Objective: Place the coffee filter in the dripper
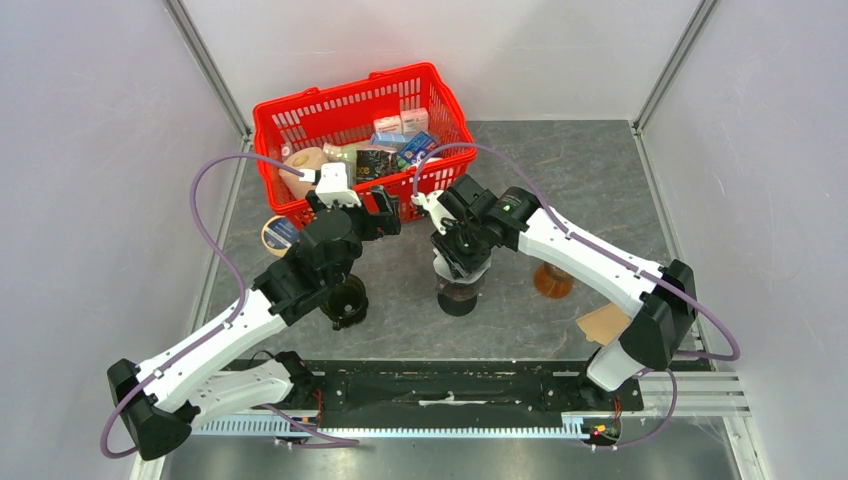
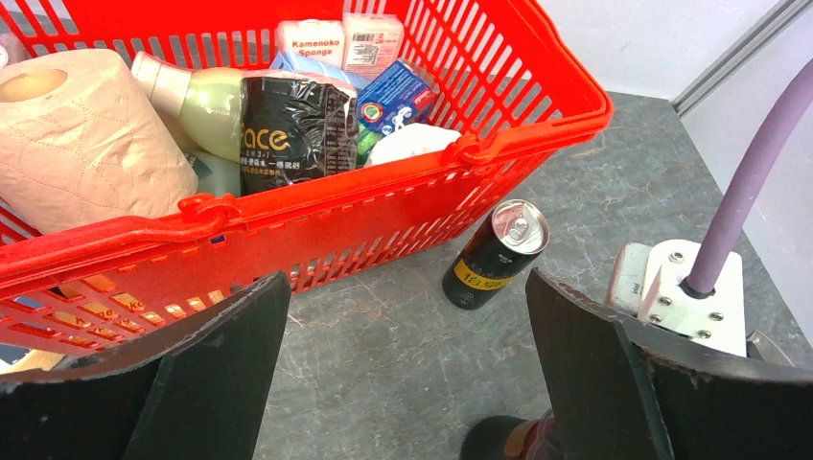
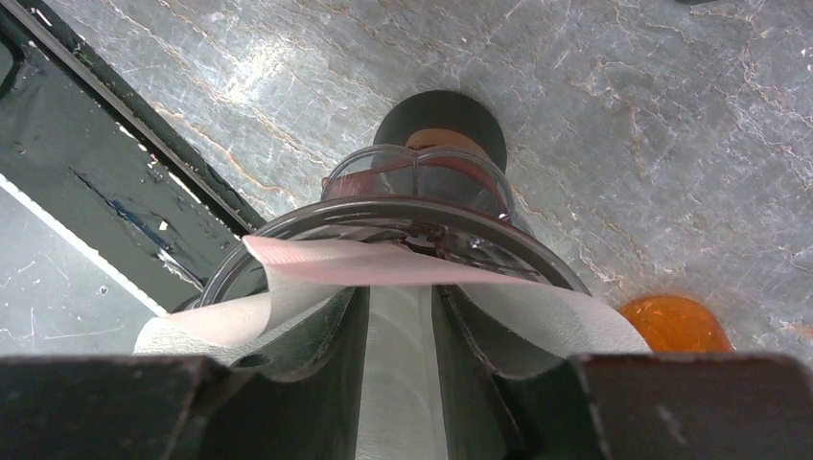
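The grey stone-look table point(image 1: 580, 190) carries a red basket point(image 1: 300, 110) at its far side, packed with a paper roll point(image 2: 86, 144), a green bottle point(image 2: 206, 101), a black packet point(image 2: 297, 125) and small boxes.

The left gripper point(image 2: 403, 383) hangs in front of the basket's near wall with its jaws spread wide and nothing between them. The right gripper point(image 3: 398, 355) points down over the middle of the table, its fingers point(image 3: 316, 374) a little apart inside the coffee filter point(image 3: 403, 273).

The clear dripper point(image 3: 422, 216) stands directly beneath that gripper, on top of a glass pot with a dark base. The white filter is spread across the near side of the dripper's rim, its edges flaring out to both sides; how deep it sits inside I cannot tell.

A black can point(image 2: 497, 254) with a yellow label stands upright just beside the basket. An amber glass vessel stands on the table near the dripper.
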You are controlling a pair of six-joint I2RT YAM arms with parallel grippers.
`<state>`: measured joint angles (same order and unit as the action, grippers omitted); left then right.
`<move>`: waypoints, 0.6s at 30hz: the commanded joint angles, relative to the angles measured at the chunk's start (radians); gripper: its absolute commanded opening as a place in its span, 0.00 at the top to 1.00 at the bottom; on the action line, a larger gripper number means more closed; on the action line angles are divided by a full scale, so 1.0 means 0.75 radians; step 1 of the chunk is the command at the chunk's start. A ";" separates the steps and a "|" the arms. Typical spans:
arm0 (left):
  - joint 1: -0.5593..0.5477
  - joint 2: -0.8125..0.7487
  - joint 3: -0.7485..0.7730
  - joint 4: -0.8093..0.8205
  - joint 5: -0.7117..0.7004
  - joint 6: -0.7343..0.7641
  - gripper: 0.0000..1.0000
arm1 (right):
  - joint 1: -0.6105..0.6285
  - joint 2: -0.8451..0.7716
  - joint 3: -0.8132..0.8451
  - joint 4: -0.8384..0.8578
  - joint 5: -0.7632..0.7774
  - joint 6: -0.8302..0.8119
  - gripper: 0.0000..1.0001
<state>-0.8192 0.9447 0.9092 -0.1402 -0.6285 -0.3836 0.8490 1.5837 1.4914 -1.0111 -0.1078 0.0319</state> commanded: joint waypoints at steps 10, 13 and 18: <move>0.008 -0.015 -0.012 0.050 -0.047 0.029 0.00 | 0.013 0.012 -0.009 0.020 -0.023 -0.025 0.61; 0.008 -0.016 -0.014 0.050 -0.048 0.029 0.00 | 0.015 0.011 -0.013 0.019 -0.011 -0.023 0.61; 0.008 -0.017 -0.014 0.044 -0.048 0.026 0.00 | 0.015 0.007 -0.023 0.027 -0.010 -0.022 0.61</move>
<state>-0.8192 0.9447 0.9070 -0.1402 -0.6300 -0.3836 0.8516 1.5890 1.4853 -1.0031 -0.1070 0.0250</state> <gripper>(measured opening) 0.997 0.390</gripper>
